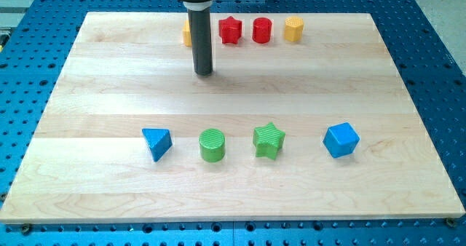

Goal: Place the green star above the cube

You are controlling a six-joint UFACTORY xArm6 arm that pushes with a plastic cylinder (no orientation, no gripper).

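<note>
While the small green star block (pixel 269 140) waits low on the pale wooden board (pixel 87 166), my tip (pixel 203 73) is far from it, up toward the view's top and a bit to the view's left, touching no block; I have no hand to open or shut, only this dark rod. Just to the view's left of the star stands a green round block (pixel 212 145), and past that a blue triangle block (pixel 156 143); to the star's right, well apart, sits the blue cube (pixel 341 140). Far up the board from the star is a row: a yellow block (pixel 187 33) half hidden behind my rod, a red star block (pixel 230 30), a red round block (pixel 262 30) and a yellow six-sided block (pixel 293 28).

I think the push has not begun. A good way is to come round to the star's lower left side, keep clear of the green round block, and push slowly up and right; the star should stop above the cube, not bump it.
</note>
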